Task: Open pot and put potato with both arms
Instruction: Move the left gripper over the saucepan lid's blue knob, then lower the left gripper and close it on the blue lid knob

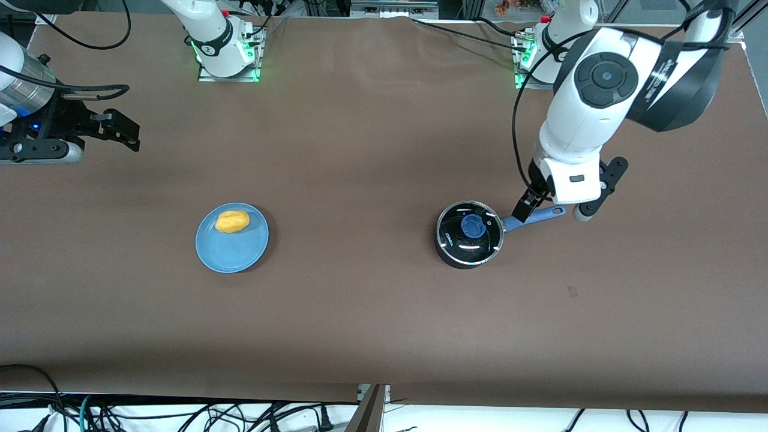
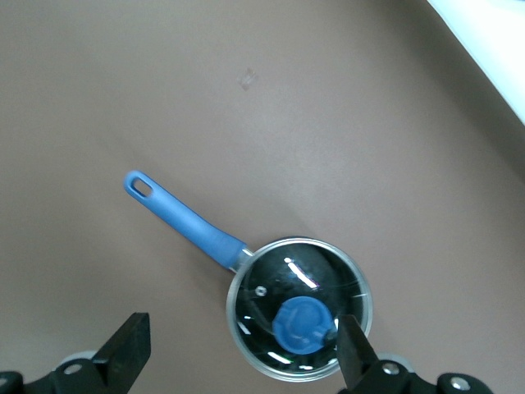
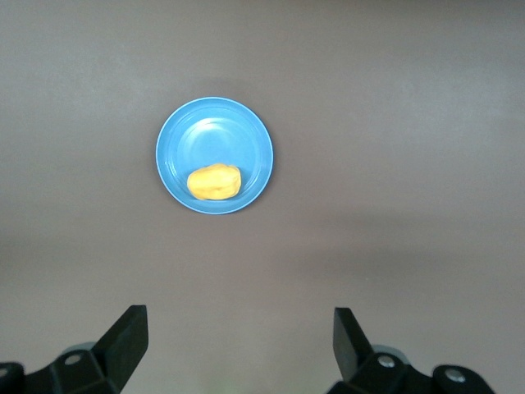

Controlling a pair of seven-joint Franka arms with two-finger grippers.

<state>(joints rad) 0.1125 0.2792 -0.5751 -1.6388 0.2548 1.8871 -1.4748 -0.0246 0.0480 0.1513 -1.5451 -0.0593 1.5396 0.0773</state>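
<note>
Brown cloth covers the table (image 1: 372, 150) across the whole front view. Right of centre in that frame sits the pot (image 1: 469, 235), black and round, its glass lid (image 1: 471, 231) with a blue knob (image 1: 473, 226) on top, and its blue handle (image 1: 534, 217) pointing toward the upper right of the frame. The left gripper (image 1: 549, 211) hangs high above that handle, its fingers spread wide and holding nothing; the left wrist view shows the two fingertips (image 2: 131, 349) at the lower edge of the frame with the pot (image 2: 299, 308) low between them and the handle (image 2: 184, 217) running toward the upper left. Left of centre in the front view lies a blue plate (image 1: 232, 237) with the potato (image 1: 231, 221) resting on its upper part. The right gripper (image 1: 117, 129) waits at the upper left edge of the frame, up off the table, fingers apart and empty; its wrist view shows the plate (image 3: 215, 156) and potato (image 3: 214, 182) above centre
</note>
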